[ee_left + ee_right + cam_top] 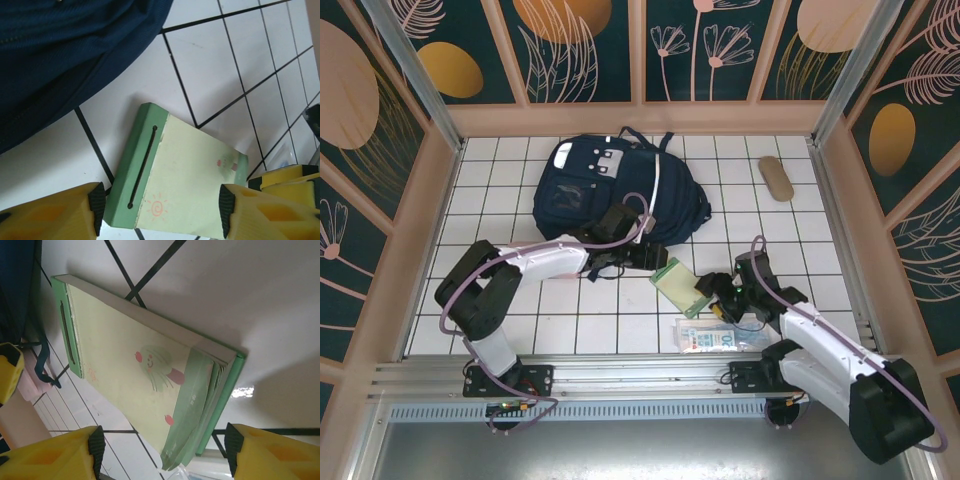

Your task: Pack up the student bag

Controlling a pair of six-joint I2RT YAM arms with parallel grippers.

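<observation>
Top: student bag [610, 190] lies flat on the tiled surface [500, 300], just beyond the left pincer [656, 262]. Green notebook [680, 286] sits between that and the right pincer [713, 293].
Left wrist: left pincer [161, 205] fingers apart, straddling the notebook [185, 175]; bag [60, 55] up-left of it.
Right wrist: right pincer [162, 445] fingers apart around the notebook [135, 365] page end; contact unclear.

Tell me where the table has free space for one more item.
Bare tiles: left of the student bag, between it and the tan case, and between the left arm and the clear pouch. Crowded around the green notebook.
</observation>
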